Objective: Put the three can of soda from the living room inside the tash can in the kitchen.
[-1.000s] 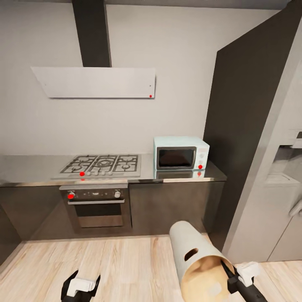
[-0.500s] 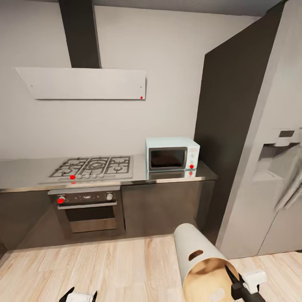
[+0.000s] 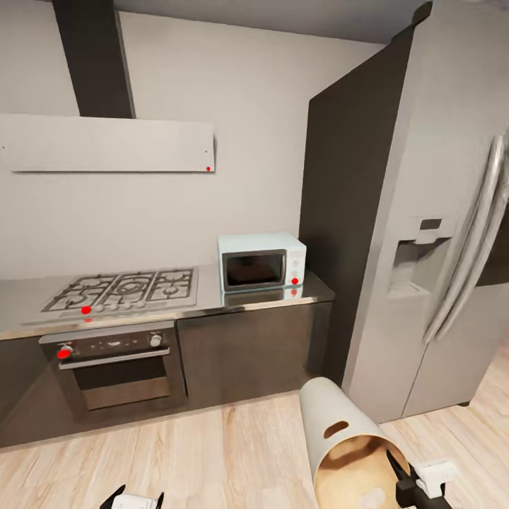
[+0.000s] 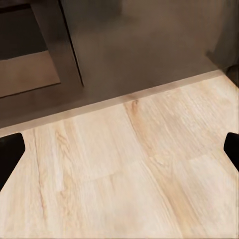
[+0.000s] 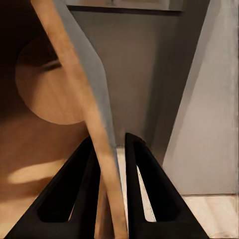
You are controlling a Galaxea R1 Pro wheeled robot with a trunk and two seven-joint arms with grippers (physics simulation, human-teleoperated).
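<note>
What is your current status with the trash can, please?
Right gripper shut on trash can rim, can tilted. Left gripper open, empty, over floor. Fridge ahead right.

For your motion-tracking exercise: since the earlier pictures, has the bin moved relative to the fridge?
Yes. The bin, held at its rim by the right pincer, now sits in front of the fridge corner, farther right from the microwave. The camera also turned.

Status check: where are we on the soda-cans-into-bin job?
Done: nothing visibly binned; the trash can interior that shows holds no cans. In hand: the right gripper pinches the bin's rim, carrying it tilted above the wood floor beside the fridge. The left gripper is open, holding nothing. Left: all three cans.
</note>
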